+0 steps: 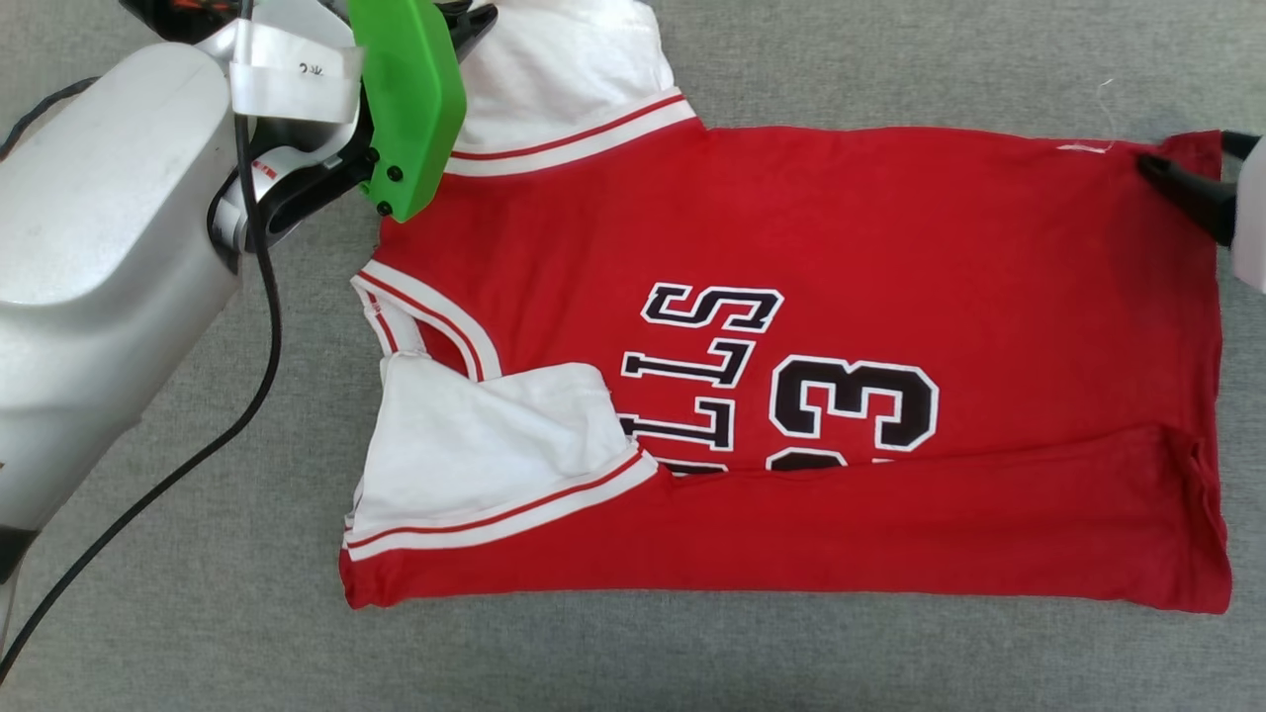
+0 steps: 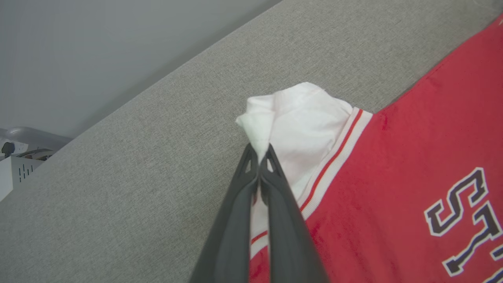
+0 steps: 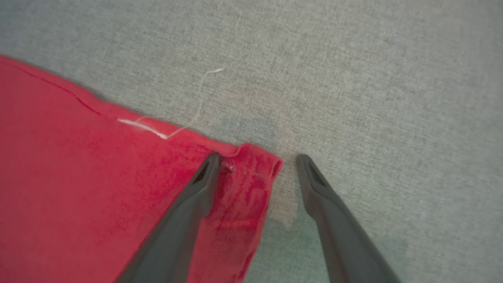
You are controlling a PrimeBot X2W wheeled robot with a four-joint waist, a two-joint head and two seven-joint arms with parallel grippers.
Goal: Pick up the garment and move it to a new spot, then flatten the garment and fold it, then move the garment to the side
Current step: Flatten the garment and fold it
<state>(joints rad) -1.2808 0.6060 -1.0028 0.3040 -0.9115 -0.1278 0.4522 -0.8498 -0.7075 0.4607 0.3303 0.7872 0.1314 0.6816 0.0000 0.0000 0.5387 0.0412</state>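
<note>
Left gripper (image 2: 259, 151): fingers pressed together, pinching a peak of the white far sleeve (image 2: 302, 122). In the head view its tips sit at 11 o'clock, mostly hidden behind a green housing (image 1: 410, 99) and the pale forearm (image 1: 89, 247).

Right gripper (image 3: 257, 157): fingers spread wide, straddling the garment's hem corner, one over red cloth and the other over bare surface. Contact with the cloth cannot be judged. The head view cuts this gripper off at 3 o'clock, with both dark fingers showing, one only as a short tip.

Garment (image 1: 890, 247): lies across the middle of the grey cloth surface (image 1: 692, 653), collar toward 9 o'clock, hem toward 3 o'clock. The 6 o'clock long edge is folded up over the body and covers the lower part of the lettering and number. The near sleeve (image 1: 475, 445) is folded in at 7 o'clock. The 12 o'clock long edge lies straight.

Open room: a bare grey strip at 6 o'clock, and more bare surface from 12 to 2 o'clock. A black cable (image 1: 262, 297) trails over the surface at 8 o'clock, near the collar.

A loose white thread (image 3: 200, 98) runs from the hem edge onto the surface. In the left wrist view the surface edge lies beyond the sleeve. A white box (image 2: 11, 173) is cut off at 9 o'clock, its details unclear.
</note>
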